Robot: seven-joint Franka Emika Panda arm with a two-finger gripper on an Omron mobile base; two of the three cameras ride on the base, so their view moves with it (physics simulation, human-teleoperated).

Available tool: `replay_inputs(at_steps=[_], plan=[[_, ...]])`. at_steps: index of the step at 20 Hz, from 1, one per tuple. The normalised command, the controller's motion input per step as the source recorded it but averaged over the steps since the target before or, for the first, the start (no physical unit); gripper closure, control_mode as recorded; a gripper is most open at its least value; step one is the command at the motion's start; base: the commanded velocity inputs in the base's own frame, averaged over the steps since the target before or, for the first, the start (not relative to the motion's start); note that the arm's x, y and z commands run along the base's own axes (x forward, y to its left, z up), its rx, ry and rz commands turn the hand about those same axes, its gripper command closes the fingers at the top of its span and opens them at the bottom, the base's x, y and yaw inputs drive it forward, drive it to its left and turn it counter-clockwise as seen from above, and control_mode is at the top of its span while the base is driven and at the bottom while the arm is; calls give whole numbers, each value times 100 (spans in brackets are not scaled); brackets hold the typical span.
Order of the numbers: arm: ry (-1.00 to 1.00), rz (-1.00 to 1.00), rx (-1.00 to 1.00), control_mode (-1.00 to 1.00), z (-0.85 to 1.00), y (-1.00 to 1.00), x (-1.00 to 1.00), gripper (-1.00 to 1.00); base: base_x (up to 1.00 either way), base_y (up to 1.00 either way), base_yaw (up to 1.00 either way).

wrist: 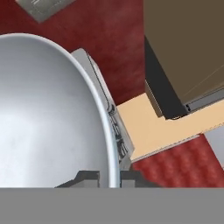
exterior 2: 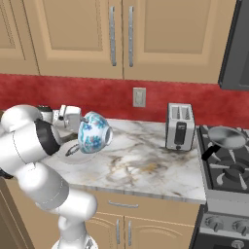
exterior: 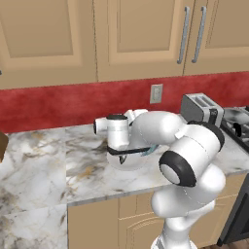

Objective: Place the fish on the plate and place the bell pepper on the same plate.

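step: likely tipping bowl [exterior 2: 95, 132] over plate [exterior 2: 80, 158] | gripper [wrist: 109, 177]: clamped on bowl rim, bowl lifted on its side | bowl inside: looks bare | plate: on counter [exterior 2: 146, 165] beneath; dark sliver [exterior 2: 72, 150] there, maybe fish | pepper: place unclear | next: right bowl, set aside, fetch pepper

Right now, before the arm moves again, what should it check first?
1. Grip on the bowl: the gripper pinches its rim. Ok.
2. Bowl level: it is tipped on its side, lifted off the counter. Not ok.
3. Plate free: a pale round dish lies under the bowl; whether it is the plate, cannot tell.
4. Where the fish and pepper lie: cannot tell.
5. Toaster well off to the side: ok.
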Motion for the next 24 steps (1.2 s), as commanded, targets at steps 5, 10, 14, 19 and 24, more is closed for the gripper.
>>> replay_inputs(at_steps=[5,10,14,19,24], plan=[[0,-1,-3,-100,6,26,0,100,0,0,0],[0,0,-3,-100,6,7,0,100,0,0,0],[0,0,-4,-100,2,3,0,100,0,0,0],[0,0,-9,-100,1,11,-6,100,0,0,0],[-1,0,-10,-100,1,15,-6,100,0,0,0]])
